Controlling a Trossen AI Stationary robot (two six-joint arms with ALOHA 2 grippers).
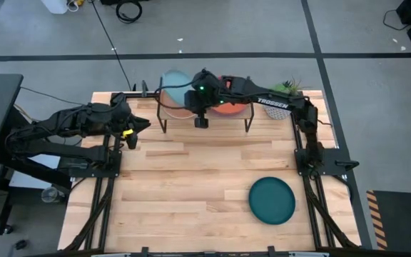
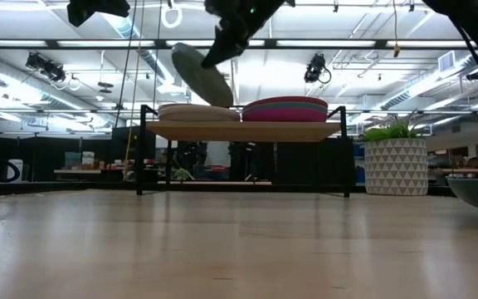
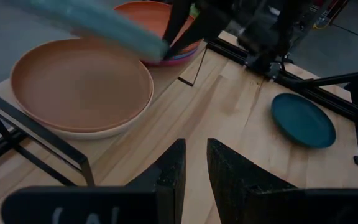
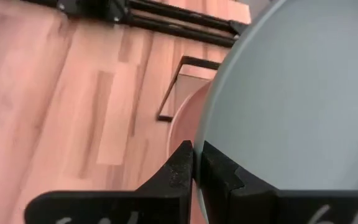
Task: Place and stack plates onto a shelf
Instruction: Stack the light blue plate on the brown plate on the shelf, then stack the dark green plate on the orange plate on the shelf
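My right gripper (image 1: 199,107) reaches from the table's right over the shelf (image 2: 243,130) and is shut on the pale blue plate (image 1: 173,81). That plate hangs tilted above the left stack (image 2: 193,112), whose top plate is tan-peach (image 3: 79,84). The right stack (image 2: 287,108) has the orange plate (image 1: 228,107) on top, with magenta under it. Both stacks rest flat on the shelf's wooden top. The dark teal plate (image 1: 272,200) lies flat on the table near its right near corner. My left gripper (image 3: 194,168) waits by the table's left edge, left of the shelf, fingers nearly together and touching nothing. My right gripper pinches the pale blue plate by its rim (image 4: 205,134), on the side toward the table's near edge, one finger on each face. The fingers (image 4: 180,163) come slanting down from the table's right. The plate (image 2: 202,73) is lifted clear and tilted above the left stack.
A potted plant in a white patterned pot (image 2: 395,162) stands at the table's far right corner to the right of the shelf. The arms' black frames (image 1: 320,160) run along both sides. Bare slatted tabletop (image 1: 191,185) stretches between the shelf and the near edge.
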